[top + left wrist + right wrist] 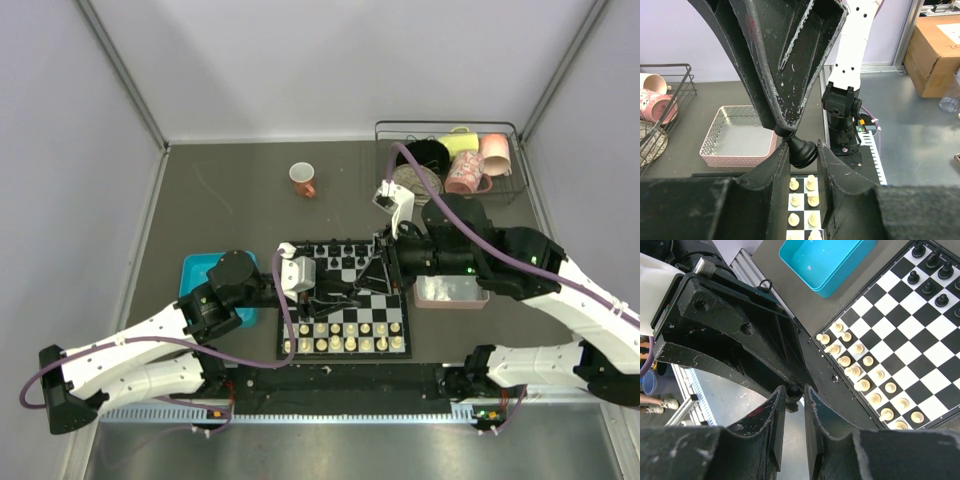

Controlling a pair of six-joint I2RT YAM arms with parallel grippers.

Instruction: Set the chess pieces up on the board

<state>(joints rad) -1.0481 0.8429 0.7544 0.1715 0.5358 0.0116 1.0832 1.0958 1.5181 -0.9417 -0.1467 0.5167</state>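
Both grippers meet above the middle of the board. One black chess piece hangs tilted between them. My left gripper has its fingers against both sides of the piece's base. My right gripper pinches the piece's round head; its fingers come down from above in the left wrist view. Several more black pieces stand on the board's far rows, also shown in the right wrist view. In the top view the held piece is hidden under the grippers.
Cream-white pieces fill the board's two near rows. A teal tray lies left of the board, a pink tray right of it. An orange mug stands behind. A wire rack with cups is at the back right.
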